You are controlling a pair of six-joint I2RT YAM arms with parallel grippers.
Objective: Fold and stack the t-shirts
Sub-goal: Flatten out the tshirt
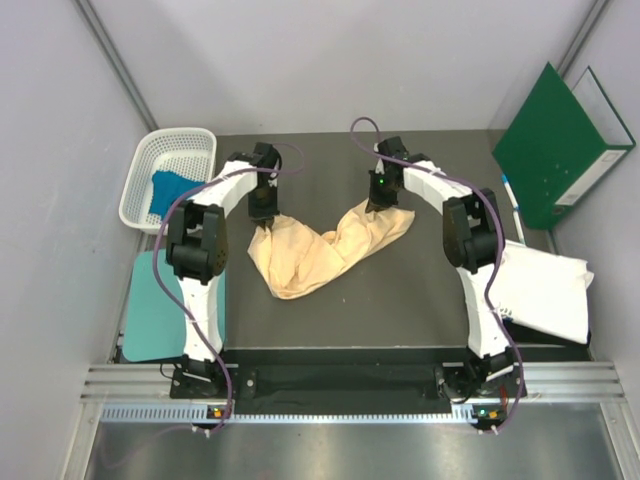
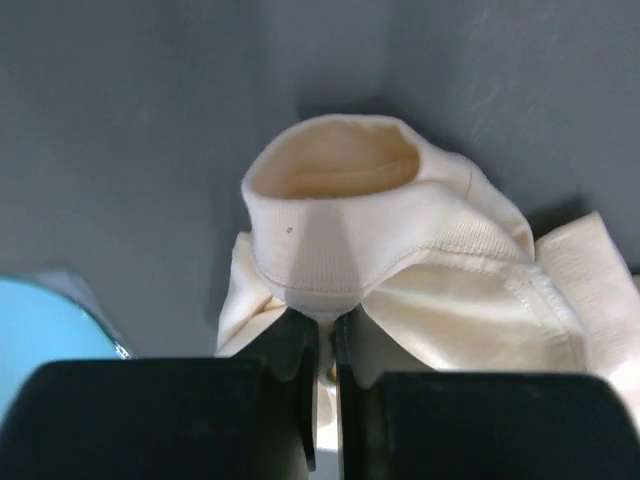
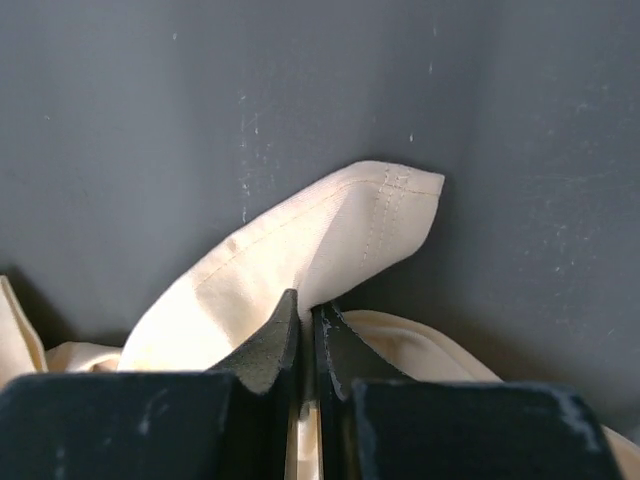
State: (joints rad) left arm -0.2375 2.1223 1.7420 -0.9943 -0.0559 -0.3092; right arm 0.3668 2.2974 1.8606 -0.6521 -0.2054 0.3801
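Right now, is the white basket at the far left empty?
No, a blue t-shirt lies bunched inside the white basket.

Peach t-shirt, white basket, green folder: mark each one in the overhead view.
peach t-shirt (image 1: 300, 262), top external view, middle of the crumpled body.
white basket (image 1: 140, 180), top external view, left wall.
green folder (image 1: 550, 150), top external view, front cover.

Open dark grey table surface lies beyond the crumpled pale peach-yellow cloth t-shirt and again on its near side, flanked by the left arm and right arm. Leftward passage is bounded by a white plastic lattice basket and a flat pale teal sheet; rightward, by a stiff green folder against the wall and a white cloth t-shirt.
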